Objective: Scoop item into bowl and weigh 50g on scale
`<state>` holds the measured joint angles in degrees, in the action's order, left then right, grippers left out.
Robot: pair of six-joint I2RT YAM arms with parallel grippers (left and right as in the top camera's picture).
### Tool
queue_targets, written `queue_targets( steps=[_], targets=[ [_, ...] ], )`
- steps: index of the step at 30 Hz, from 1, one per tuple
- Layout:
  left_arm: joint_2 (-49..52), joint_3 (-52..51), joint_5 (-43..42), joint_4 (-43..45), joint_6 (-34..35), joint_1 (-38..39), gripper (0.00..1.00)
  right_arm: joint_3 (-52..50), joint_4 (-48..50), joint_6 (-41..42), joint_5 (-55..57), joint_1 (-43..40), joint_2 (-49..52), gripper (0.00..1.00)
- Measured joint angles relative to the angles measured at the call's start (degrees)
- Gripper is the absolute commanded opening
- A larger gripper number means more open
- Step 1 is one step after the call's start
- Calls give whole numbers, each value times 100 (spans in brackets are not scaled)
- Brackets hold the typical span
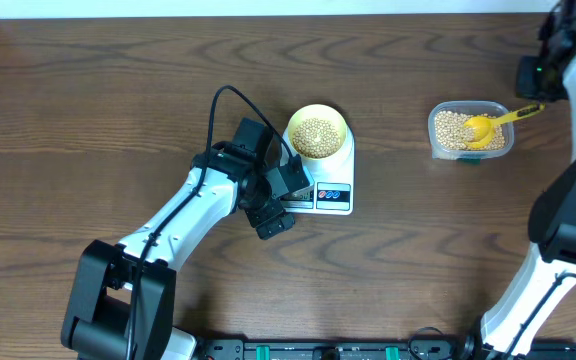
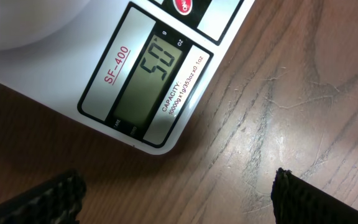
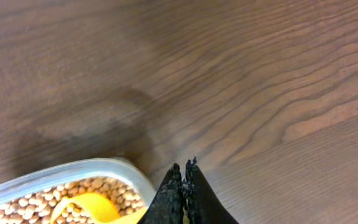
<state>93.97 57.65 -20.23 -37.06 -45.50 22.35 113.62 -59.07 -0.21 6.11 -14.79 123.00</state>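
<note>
Yellow scoop is resting in tub, right gripper shut just above its handle; wide-open left gripper is hovering near scale, framing display reading 50.

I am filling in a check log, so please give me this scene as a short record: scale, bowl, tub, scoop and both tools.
scale: white; display reads 50, in g
bowl: on the scale's platform, holds beans
tub: clear, right of the scale, holds more beans
scoop: yellow, head in the tub, handle over its rim
left tool: open, empty, beside the display
right tool: shut, at the tub's corner; grip on the scoop unclear
</note>
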Motion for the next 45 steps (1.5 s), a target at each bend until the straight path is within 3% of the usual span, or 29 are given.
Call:
queue_targets(
  steps=[7,9,10,11,12,45],
  targets=[
    [0,0,0,0,0,0,98,0,669,0,-1010,-181,0,5],
    [0,0,0,0,0,0,98,0,920,42,-1344,-164,0,28],
    [0,0,0,0,0,0,98,0,1032,42,-1506,-153,0,54],
    [0,0,0,0,0,0,98,0,1110,44,-1637,-136,0,89],
    [0,0,0,0,0,0,98,0,1185,26,-1753,-120,0,99],
    [0,0,0,0,0,0,98,0,1353,20,-2203,153,0,99]
  ],
)
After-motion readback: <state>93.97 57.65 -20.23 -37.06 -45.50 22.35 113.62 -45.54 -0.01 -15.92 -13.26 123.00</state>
